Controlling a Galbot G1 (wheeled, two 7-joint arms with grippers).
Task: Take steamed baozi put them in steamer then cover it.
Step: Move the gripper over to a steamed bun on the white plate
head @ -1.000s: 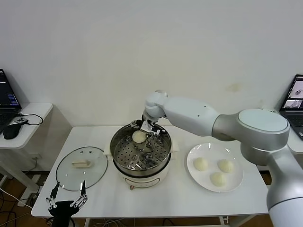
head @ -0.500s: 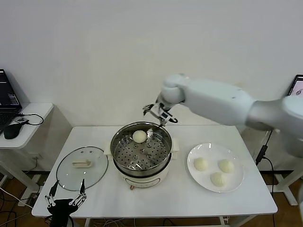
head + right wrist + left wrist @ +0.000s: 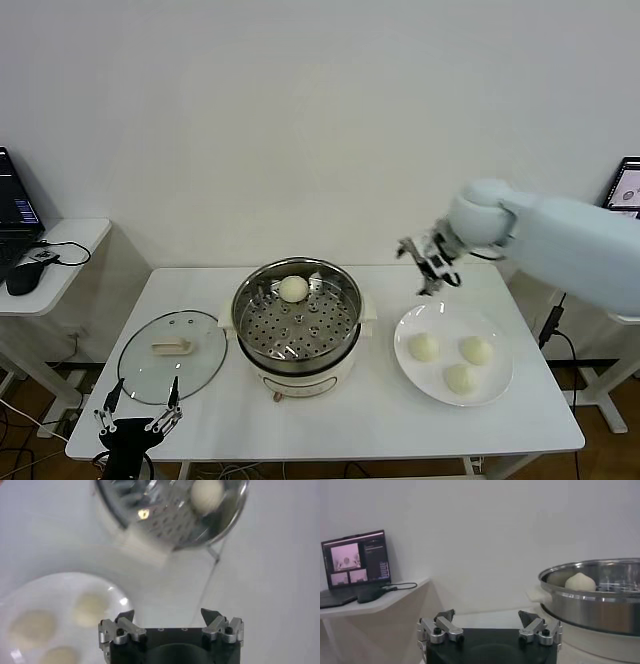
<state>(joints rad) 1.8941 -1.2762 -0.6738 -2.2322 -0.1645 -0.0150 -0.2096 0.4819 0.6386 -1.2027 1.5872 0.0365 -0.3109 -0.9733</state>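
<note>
Since the earlier frames the right gripper (image 3: 428, 264) has left the steamer (image 3: 297, 322) and swung across to the robot's right, so that it now hangs in the air above the far edge of the white plate (image 3: 498, 389). Its jaws are spread wide and hold nothing, as the right wrist view confirms (image 3: 170, 625).

One steamed baozi (image 3: 293, 289) sits on the perforated tray inside the steamer, toward the far side; it also shows in the left wrist view (image 3: 580, 582) and the right wrist view (image 3: 207, 494). Three more baozi lie on the plate: one on the side nearest the steamer (image 3: 425, 347), one toward the right side (image 3: 477, 350) and one nearer the front edge (image 3: 460, 378). They lie close together but apart.

The cover (image 3: 172, 356) lies flat on the white table (image 3: 350, 425), to the left of the steamer, its cream bar handle (image 3: 170, 347) facing up. The steamer stands uncovered.

The left gripper (image 3: 140, 422) is held well up in the air at the front left corner of the table, beside the cover, with its jaws apart and empty (image 3: 489, 630).
</note>
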